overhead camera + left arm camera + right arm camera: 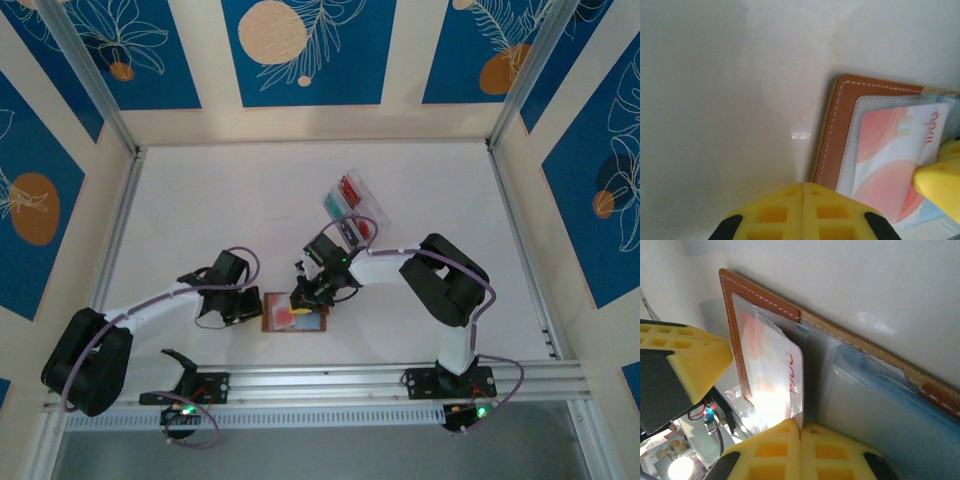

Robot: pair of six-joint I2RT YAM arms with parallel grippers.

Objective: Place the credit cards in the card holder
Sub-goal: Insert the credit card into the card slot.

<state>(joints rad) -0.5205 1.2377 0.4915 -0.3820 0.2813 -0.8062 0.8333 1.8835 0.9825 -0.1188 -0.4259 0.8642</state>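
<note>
Red credit card (pixel 772 375) seems to be pinched by one edge between the closed pads of the right gripper (pixel 801 432), as far as the right wrist view lets me judge. The card lies against the clear pocket of the card holder (pixel 837 130), at the end nearest the left gripper (pixel 803 190). Its far part looks to be already under the pocket film. The left gripper is closed too and carries nothing. Its tip is just beside the brown outer edge of the holder; whether it touches, I cannot tell. The holder lies open and flat on the table (pixel 200 200), between the two arm tips. Farther back stands a clear tray (pixel 380 213) with the other cards (pixel 349 187), red and teal, in its compartments.

I judge that the step in hand is sliding this card into its pocket, and that it is not yet finished. The next move calls for a gentle push along the pocket, keeping the card low and flat. The left tip could serve as a stop so the holder does not slide away. Only after that should the right pads let go.
</note>
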